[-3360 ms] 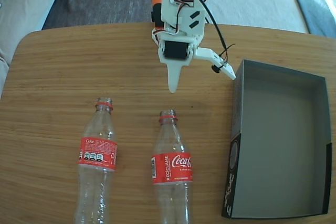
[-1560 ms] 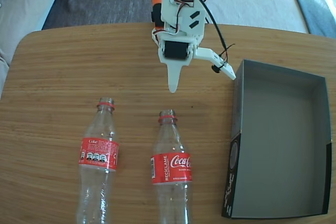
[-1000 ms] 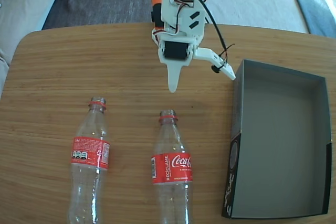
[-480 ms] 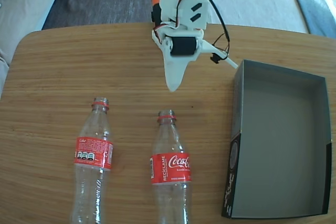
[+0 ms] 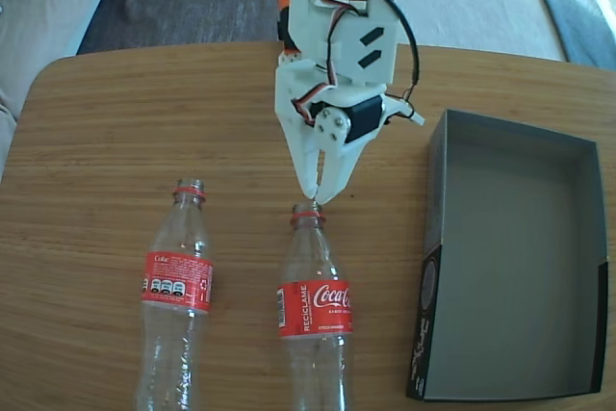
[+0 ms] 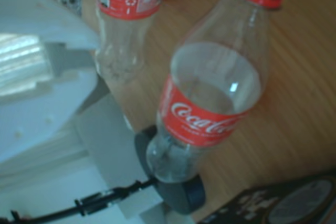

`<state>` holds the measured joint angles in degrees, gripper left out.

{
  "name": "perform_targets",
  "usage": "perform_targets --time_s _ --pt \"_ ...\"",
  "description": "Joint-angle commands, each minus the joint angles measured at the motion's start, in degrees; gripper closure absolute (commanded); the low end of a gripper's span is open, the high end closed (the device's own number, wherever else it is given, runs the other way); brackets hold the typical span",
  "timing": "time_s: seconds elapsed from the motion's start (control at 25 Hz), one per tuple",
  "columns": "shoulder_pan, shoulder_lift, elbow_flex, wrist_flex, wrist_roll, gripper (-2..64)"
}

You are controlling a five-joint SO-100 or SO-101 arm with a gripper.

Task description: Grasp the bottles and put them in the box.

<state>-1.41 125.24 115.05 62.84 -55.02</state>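
My hand [image 5: 320, 197] hangs over the middle of the surface [image 5: 115, 132], its white fingertips pointing down at the mouth of the right-hand bottle [image 5: 313, 310] in the fixed view, right at the red neck ring; I cannot tell whether they touch it. My two fingers stand close together, with only a thin slit between them, and nothing is held in them.

Both bottles lie flat on the wood near the front edge of the surface, mouths toward my base and their bottoms running out of the picture at the front edge. The left-hand bottle [image 5: 178, 286] lies beside the other one, apart from it, with bare wood between them.

In the wrist view the bottle with the Coca-Cola script on its red label [image 6: 210, 103] fills the centre, and the second bottle [image 6: 126, 14] shows behind it at the top; part of my white body [image 6: 42, 93] blocks the left side.

The box [image 5: 577, 267] sits along the right edge of the surface, open side up, grey inside, with no bottle in it.
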Motion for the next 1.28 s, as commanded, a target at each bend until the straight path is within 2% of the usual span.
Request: perform_targets --time_s 0.0,0.12,0.2,0.28,0.36,0.48,0.6,0.92,1.24 --pt "-1.23 -0.09 -3.08 -0.09 -10.20 61.3" --pt "-2.11 -0.79 -2.99 0.18 -21.27 61.2" --pt "-2.11 -0.79 -2.99 2.20 -28.65 58.9" --pt "-1.85 -0.79 -3.08 4.66 -34.98 51.6" --pt "-1.58 -0.88 -3.08 6.86 -38.06 41.5" --pt "-1.49 -0.88 -3.69 9.23 -40.08 26.6" --pt "-0.18 -0.97 -3.25 8.88 -39.73 17.5" --pt "0.62 -5.27 -3.78 7.65 -39.99 16.6" --pt "4.13 -13.62 -3.34 -4.66 -40.78 16.6"
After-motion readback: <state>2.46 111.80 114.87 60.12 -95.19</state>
